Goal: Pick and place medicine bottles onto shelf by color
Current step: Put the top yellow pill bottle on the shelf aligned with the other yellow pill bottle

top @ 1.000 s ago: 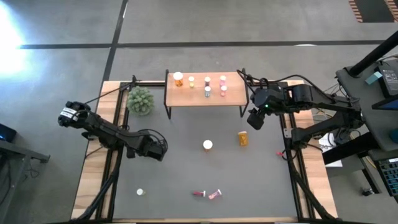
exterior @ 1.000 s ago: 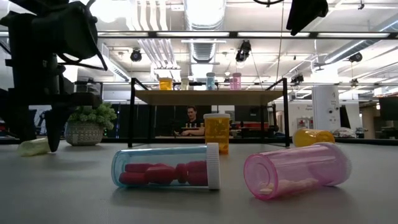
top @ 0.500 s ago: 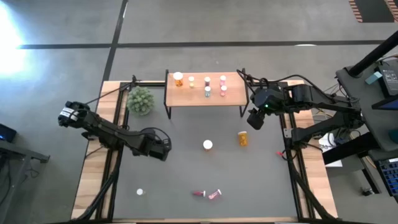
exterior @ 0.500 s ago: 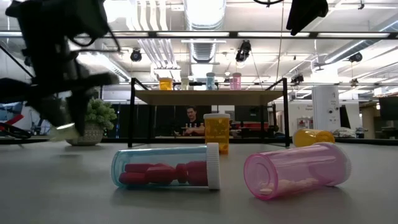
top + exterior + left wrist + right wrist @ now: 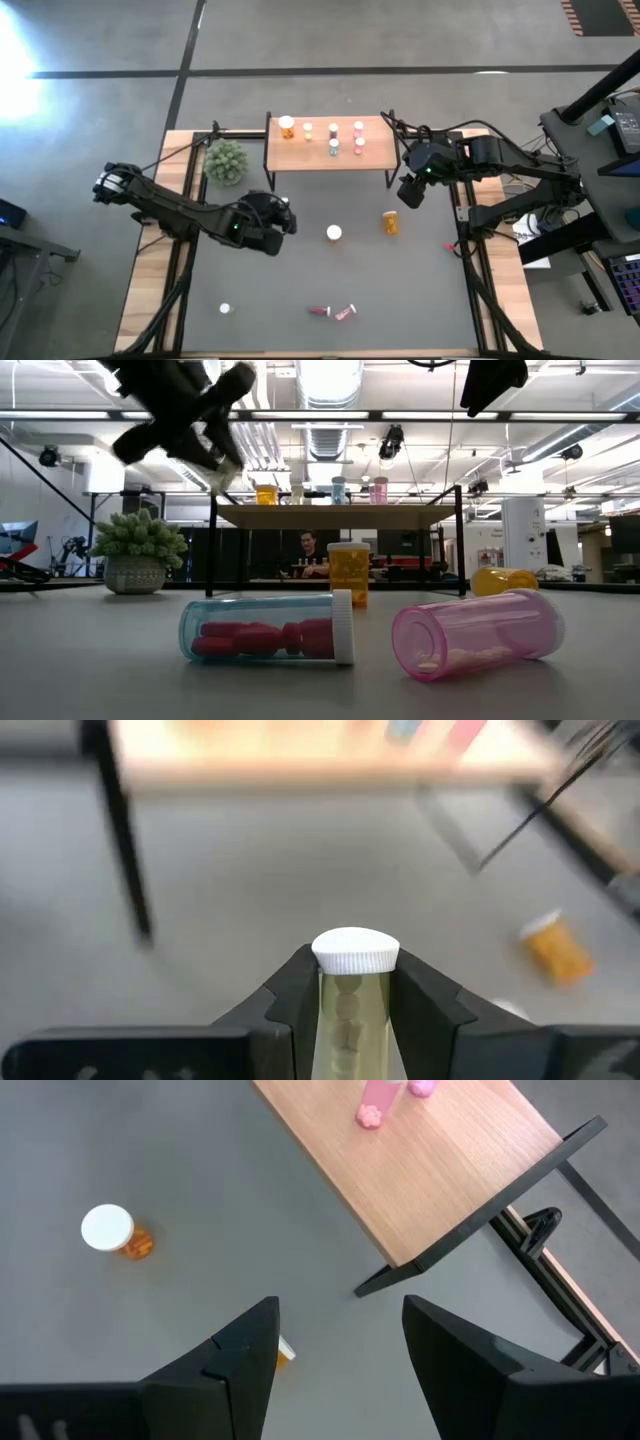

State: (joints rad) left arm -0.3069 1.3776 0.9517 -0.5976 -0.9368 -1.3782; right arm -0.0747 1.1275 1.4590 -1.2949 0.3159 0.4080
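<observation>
Your left gripper [image 5: 348, 995] has its fingers [image 5: 292, 990] closed on a yellowish bottle [image 5: 350, 990] with a white cap, held above the surface [image 5: 300, 280] in front of the shelf [image 5: 375, 152]. Your right gripper [image 5: 409, 193] hangs beside the shelf's right end, fingers [image 5: 230, 1350] apart and empty. On the shelf stand six bottles [image 5: 333, 139]. On the surface, an orange bottle [image 5: 334, 233] stands upright, another orange one [image 5: 390, 222] lies near it, and a blue bottle [image 5: 268, 627] and a pink bottle [image 5: 478, 633] lie nearest the front edge

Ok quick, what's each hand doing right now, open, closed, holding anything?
Left hand: closed on a yellowish bottle, lifted off the table.
Right hand: open, empty, beside the shelf.
</observation>
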